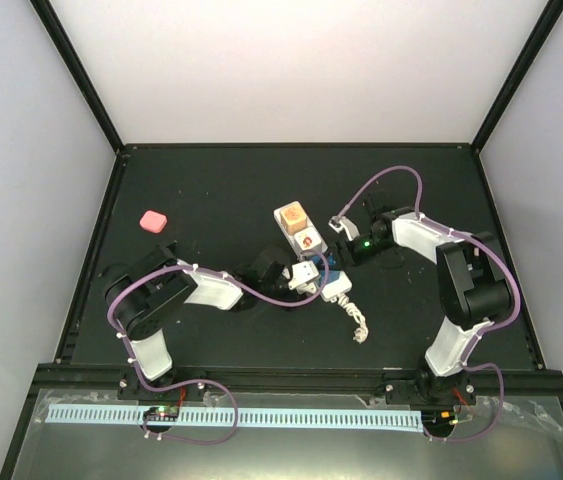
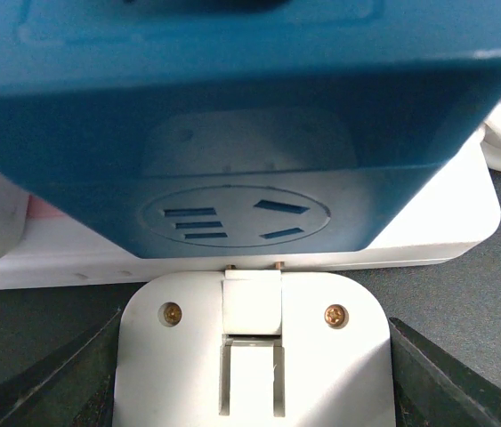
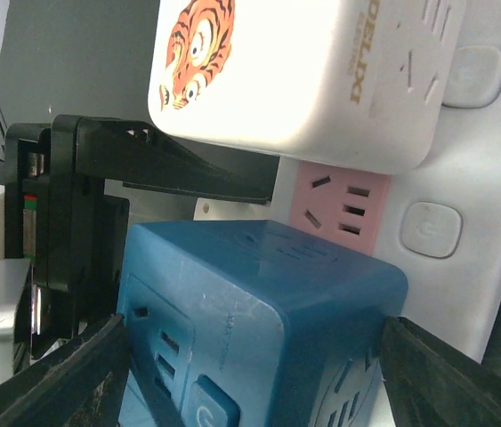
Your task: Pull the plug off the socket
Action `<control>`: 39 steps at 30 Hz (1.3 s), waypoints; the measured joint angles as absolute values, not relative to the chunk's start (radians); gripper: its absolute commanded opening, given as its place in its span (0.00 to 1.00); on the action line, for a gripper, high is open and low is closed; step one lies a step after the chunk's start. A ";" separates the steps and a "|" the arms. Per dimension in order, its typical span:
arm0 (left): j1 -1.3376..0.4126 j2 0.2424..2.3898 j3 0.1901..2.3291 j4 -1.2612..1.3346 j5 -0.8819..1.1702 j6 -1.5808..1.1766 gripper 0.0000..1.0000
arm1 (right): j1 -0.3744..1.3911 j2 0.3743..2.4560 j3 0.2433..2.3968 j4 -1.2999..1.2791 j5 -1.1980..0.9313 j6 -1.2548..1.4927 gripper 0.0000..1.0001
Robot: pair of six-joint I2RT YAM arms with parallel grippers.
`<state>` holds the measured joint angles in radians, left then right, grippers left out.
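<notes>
Top view: even overhead light, soft shadows on dark table [image 1: 211,180] | left wrist: blue cube [image 2: 232,116] near-field blurred, shaded | right wrist: white cube [image 3: 294,80] glaring, overexposed.

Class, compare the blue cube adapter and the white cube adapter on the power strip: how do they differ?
The blue cube adapter is plain blue; the white cube adapter bears a tiger picture. The blue one sits between the right gripper's fingers; the white one lies outside them. Both sit on the power strip.
</notes>
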<state>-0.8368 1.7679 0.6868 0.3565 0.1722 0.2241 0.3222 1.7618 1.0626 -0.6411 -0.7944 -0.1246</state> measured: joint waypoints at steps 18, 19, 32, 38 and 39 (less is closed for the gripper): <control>-0.822 1.701 0.613 0.353 0.180 0.223 0.50 | 0.301 1.769 1.067 -0.643 -0.813 -0.132 0.70; -0.820 1.695 0.609 0.350 0.180 0.223 0.50 | 0.300 1.769 1.067 -0.644 -0.813 -0.133 0.70; -0.811 1.599 0.567 0.303 0.198 0.224 0.50 | 0.300 1.769 1.066 -0.644 -0.815 -0.140 0.77; -0.786 1.438 0.566 0.205 0.255 0.252 0.49 | 0.297 1.766 1.065 -0.637 -0.800 -0.155 0.88; -0.778 1.415 0.567 0.190 0.265 0.260 0.48 | 0.297 1.763 1.065 -0.636 -0.794 -0.158 0.89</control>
